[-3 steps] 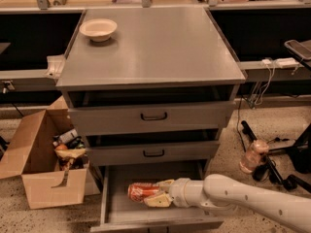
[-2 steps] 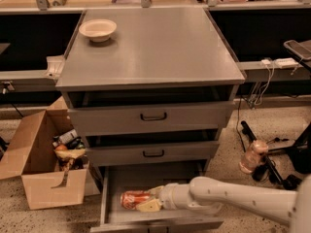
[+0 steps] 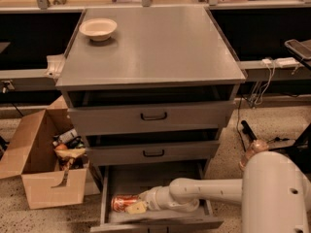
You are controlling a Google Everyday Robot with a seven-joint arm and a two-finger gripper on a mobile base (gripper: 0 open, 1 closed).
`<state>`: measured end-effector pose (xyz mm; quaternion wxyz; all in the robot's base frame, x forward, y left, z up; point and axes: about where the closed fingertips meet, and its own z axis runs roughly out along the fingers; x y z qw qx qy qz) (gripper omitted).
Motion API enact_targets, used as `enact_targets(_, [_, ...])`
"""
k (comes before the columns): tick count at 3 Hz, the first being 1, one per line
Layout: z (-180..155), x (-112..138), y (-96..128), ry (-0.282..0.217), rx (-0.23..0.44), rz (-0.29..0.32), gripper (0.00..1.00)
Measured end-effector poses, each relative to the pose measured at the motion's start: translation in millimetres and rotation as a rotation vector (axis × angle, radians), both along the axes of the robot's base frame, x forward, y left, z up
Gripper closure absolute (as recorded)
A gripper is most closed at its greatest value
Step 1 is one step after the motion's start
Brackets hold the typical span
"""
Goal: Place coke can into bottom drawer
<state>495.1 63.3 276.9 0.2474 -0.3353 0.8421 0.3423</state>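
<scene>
The coke can (image 3: 122, 202) is red-orange and lies on its side at the left of the open bottom drawer (image 3: 160, 178), a shallow grey tray pulled out below the two upper drawers. My gripper (image 3: 135, 205) reaches into the drawer from the right on the white arm (image 3: 209, 191). It is shut on the can's right end, and one cream finger (image 3: 138, 208) shows in front of the can. The can is low in the drawer; I cannot tell whether it touches the floor of it.
A cream bowl (image 3: 98, 28) sits on the cabinet top at the back left. An open cardboard box (image 3: 41, 159) with clutter stands on the floor left of the cabinet. Cables and a bottle (image 3: 251, 152) are on the floor at the right. The two upper drawers stand slightly ajar.
My gripper has carried the can leftward and a little lower inside the bottom drawer. The arm has reached further left across the drawer.
</scene>
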Motion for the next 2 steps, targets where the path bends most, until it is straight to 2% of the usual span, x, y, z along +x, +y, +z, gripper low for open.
enact_targets(2, [-69, 27, 11, 0.048, -0.079, -0.114, 1.0])
